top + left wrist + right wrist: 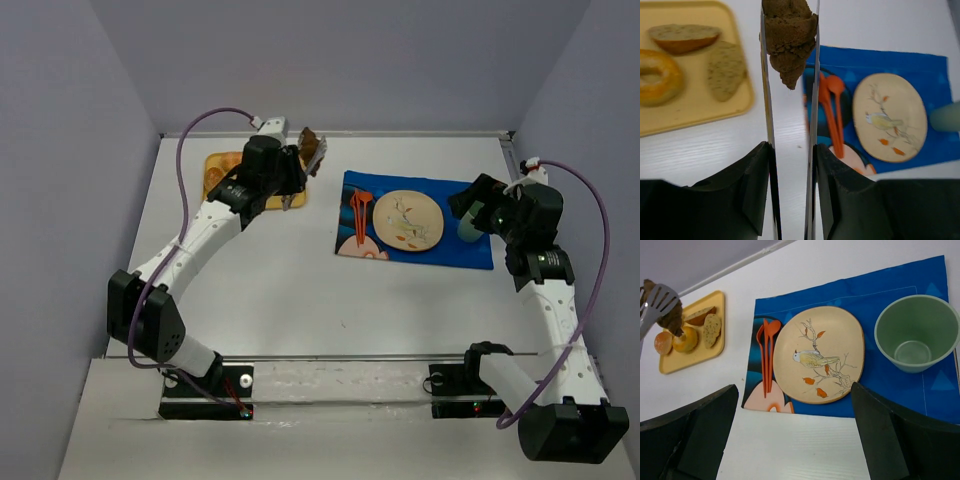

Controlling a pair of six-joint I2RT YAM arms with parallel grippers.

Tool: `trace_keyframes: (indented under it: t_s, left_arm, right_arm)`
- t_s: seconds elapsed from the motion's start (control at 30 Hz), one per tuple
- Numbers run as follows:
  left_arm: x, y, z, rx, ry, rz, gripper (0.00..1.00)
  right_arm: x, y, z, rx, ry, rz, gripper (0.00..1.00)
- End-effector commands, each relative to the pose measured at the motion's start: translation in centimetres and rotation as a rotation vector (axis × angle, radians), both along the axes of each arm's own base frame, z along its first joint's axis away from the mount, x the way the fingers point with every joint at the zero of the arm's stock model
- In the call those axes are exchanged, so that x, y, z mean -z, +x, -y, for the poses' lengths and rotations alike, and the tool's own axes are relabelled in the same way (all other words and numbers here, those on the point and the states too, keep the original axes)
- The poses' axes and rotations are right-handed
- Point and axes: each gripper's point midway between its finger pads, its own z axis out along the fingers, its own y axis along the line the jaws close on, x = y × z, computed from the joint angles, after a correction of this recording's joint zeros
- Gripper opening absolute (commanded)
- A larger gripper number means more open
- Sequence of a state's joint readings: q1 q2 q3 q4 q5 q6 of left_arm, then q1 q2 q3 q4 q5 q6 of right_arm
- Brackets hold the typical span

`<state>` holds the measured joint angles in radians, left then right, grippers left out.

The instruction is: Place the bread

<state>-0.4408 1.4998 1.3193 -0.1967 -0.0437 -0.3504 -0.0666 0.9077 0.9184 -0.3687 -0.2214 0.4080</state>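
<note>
Bread (790, 40) must, we judge, travel right: the mat (460, 250) and its plate (890, 117) lie that way from the tray (700, 112). Our left gripper (791, 150) squeezes the tongs (766, 100), which pinch the brown, lumpy piece, long axis along the blades, above the table (260, 300) between tray and mat.

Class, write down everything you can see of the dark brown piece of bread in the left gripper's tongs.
The dark brown bread is a lumpy, twisted chunk with a coarse, crumbly surface, tapering to a blunt point. It is pinched in the left gripper's tongs, whose two thin, flat metal blades press its sides. It appears to hang in the air, touching nothing else, near the edge of the yellow tray that faces the blue placemat.
</note>
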Motion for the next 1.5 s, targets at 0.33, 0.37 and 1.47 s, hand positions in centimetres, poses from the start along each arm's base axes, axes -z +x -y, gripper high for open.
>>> trace_keyframes:
  t_s: [0.33,0.37,1.47]
  left_arm:
    - [0.5,-10.8,21.7,0.652,-0.080,0.010,0.32]
    - [1.3,-10.9,22.1,0.657,-0.069,-0.010,0.32]
    - [-3.6,-6.1,18.3,0.408,0.046,0.115,0.67]
  right_arm:
    - [-1.7,-0.6,0.7,0.040,-0.010,0.063,1.00]
    - [-1.6,-0.6,0.7,0.041,-0.012,0.063,1.00]
    - [-1.3,-0.6,1.4,0.074,-0.027,0.051,1.00]
